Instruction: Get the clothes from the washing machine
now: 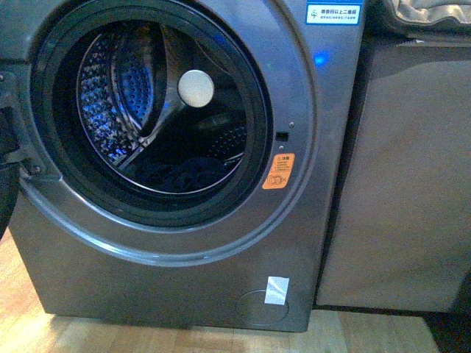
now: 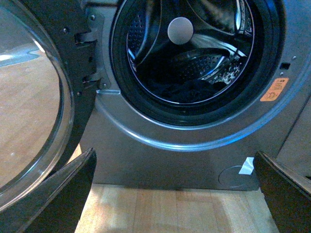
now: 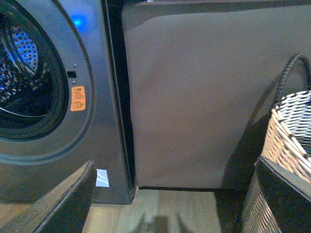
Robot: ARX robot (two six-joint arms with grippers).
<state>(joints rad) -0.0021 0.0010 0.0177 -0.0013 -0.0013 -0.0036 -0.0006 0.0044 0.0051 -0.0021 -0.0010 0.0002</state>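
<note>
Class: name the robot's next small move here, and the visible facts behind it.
Probably ease the open left gripper forward into the large grey front-loading washing machine, toward the dark crumpled clothes low in its perforated steel drum: its round glass door stands open and that wrist faces the opening.

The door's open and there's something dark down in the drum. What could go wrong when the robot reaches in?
1. The dark clothes lie low in the shadowy drum, so the open left end effector may grab too little.
2. The open door hangs close by that arm; a swing could bump it.
3. The basket stands by the cabinet, not under the opening, so trailing fabric might drop on the floor.
</note>
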